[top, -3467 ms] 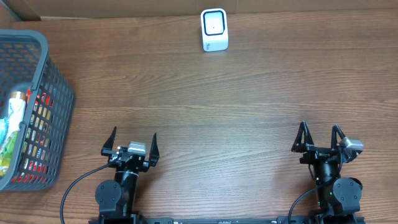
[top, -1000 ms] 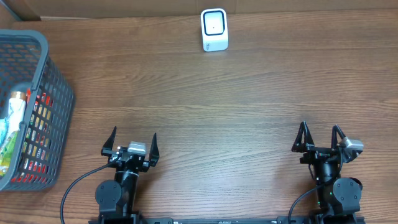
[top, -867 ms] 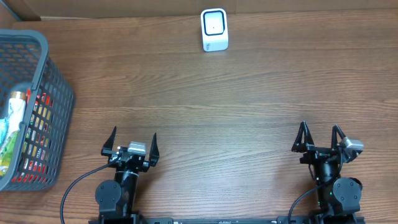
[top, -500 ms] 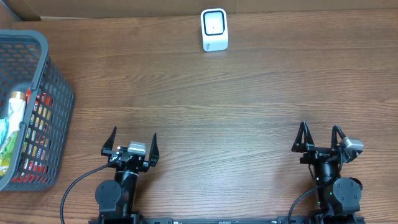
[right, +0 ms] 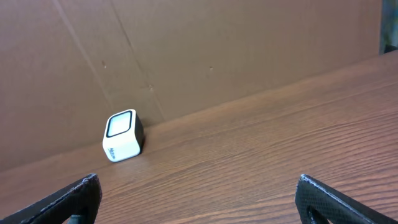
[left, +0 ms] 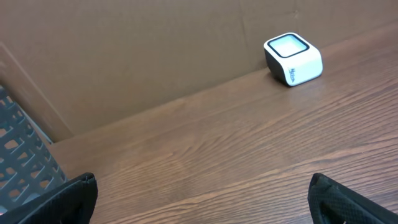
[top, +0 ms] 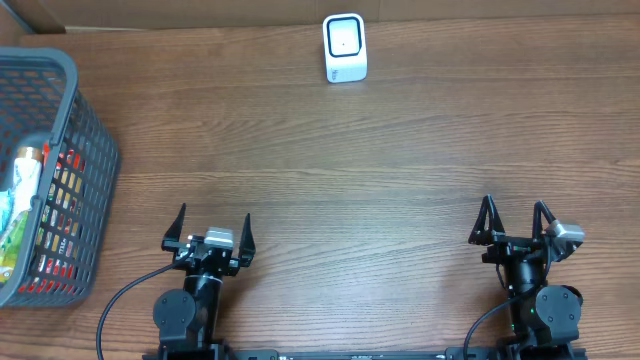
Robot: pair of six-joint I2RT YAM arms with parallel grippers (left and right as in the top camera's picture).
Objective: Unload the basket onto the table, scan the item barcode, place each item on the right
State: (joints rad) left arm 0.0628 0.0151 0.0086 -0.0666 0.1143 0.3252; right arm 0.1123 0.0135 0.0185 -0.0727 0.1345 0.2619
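Left gripper [top: 215, 216] and right gripper [top: 514, 205] both sit at the 6 o'clock edge of the brown wood-grain table [top: 350, 170]. Fingers are spread wide on both, with nothing between them.

Task items are packaged goods inside the dark grey plastic mesh basket [top: 100, 160] at the table's 9 o'clock side. That's roughly 10 o'clock from the left gripper and well apart from it. Visible in the basket are a white-and-green packet [top: 15, 212] and a red-and-yellow pack [top: 62, 212], lying against each other. Can't tell where any barcode sits.

The small white cube-shaped barcode scanner with a black-framed window [top: 345, 47] stands at the table's 12 o'clock edge, just in front of the brown cardboard wall [left: 143, 50]. It's at 1 o'clock from the left gripper and 11 o'clock from the right gripper, well apart from both.

In the way: the basket's near wall stands between the left gripper and the packets.
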